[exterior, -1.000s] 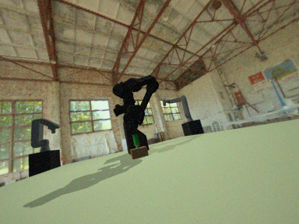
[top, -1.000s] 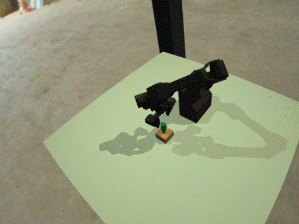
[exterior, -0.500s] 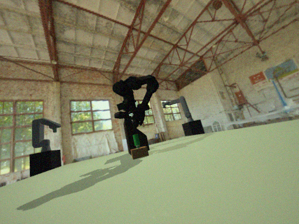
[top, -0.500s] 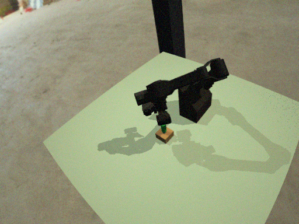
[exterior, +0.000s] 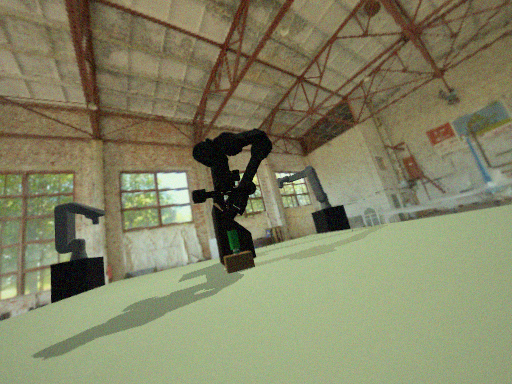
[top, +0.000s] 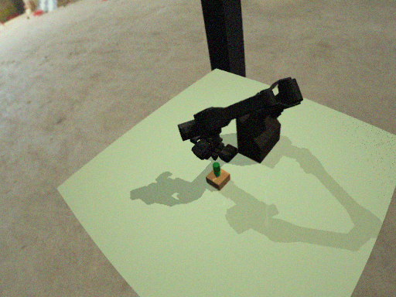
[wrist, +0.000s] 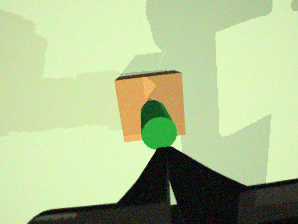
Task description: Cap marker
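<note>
The green cap [top: 216, 168] [exterior: 233, 241] [wrist: 159, 133] sits upright on the marker in the orange-brown holder block [top: 218, 182] [exterior: 240, 262] [wrist: 170, 92]. In the exterior view a thin pale strip of the marker [exterior: 236, 251] shows between the cap and the block. My gripper [top: 215, 158] [wrist: 164, 153] is shut and empty, its fingertips together. It is above the cap; in the wrist view the tips show right at the lower edge of the cap's top. Whether they touch the cap cannot be told.
The block stands on the pale green table top [top: 174, 247] [exterior: 325, 320], in front of my arm's dark base [top: 257, 135]. Shadows of the arm fall around the block. In the exterior view, two other grey arms on black boxes stand in the background, beyond the table.
</note>
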### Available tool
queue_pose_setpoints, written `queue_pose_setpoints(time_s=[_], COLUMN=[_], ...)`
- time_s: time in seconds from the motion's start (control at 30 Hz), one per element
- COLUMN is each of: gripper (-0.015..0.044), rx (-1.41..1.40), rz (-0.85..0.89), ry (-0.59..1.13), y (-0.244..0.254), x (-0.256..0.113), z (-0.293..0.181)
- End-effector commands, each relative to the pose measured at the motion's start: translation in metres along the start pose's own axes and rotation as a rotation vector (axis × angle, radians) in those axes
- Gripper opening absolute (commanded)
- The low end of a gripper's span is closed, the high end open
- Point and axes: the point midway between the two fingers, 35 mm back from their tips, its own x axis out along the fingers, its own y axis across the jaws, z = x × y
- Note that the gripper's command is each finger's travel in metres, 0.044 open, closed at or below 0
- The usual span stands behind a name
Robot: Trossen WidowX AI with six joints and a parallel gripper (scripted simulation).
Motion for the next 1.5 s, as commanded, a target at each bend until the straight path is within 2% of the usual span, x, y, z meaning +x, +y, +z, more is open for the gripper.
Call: queue_pose_setpoints(time_s=[0.0,0.87,1.07,1.13,1.3,1.43,1.47], gripper=[0.0,0.0,0.0,0.0,0.0,0.0,0.0026], rx=[-0.011,-0.011,-0.017,-0.016,-0.014,-0.014,-0.014], rz=[0.003,0.004,-0.002,-0.004,-0.006,-0.005,-0.005], ry=[-0.001,-0.001,-0.006,-0.007,-0.005,-0.005,-0.005], y=[0.0,0.001,0.0,-0.001,-0.001,-0.001,-0.001], x=[0.002,0.04,0.035,0.024,-0.052,-0.055,-0.055], z=[0.0,0.001,0.002,0.003,0.002,0.001,0.001])
